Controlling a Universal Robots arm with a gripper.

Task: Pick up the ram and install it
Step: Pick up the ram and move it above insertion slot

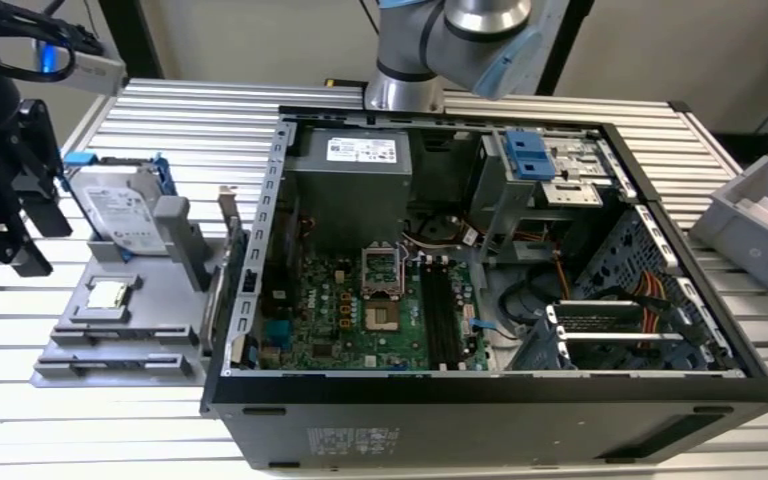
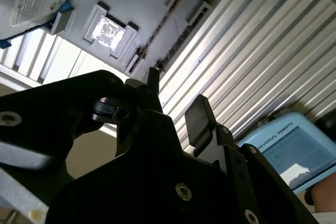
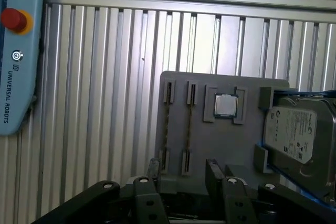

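The ram point(image 3: 188, 127) is a thin dark stick seen edge-on, standing in a groove of the grey holder block point(image 3: 247, 145). In the second wrist view the ram point(image 2: 157, 32) shows as a thin dotted line beside the chip pocket. My gripper point(image 3: 182, 174) hangs over the block's near edge, open, with nothing between its two black fingers point(image 3: 212, 169). The ram lies just beyond the fingertips and apart from them. In the exterior view the gripper point(image 1: 27, 230) is at the far left, beside the holder block point(image 1: 157, 330). The second wrist view shows the gripper point(image 2: 176, 98) above the slatted table.
An open computer case point(image 1: 244, 300) lies to the exterior view's right of the block, its motherboard showing long black slots point(image 1: 440, 310). The block also carries a silver hard drive point(image 1: 124, 210) in a blue bracket and a small square chip point(image 1: 107, 293). A light-blue pendant point(image 3: 16, 51) and a grey bin point(image 1: 758, 225) sit on the table.
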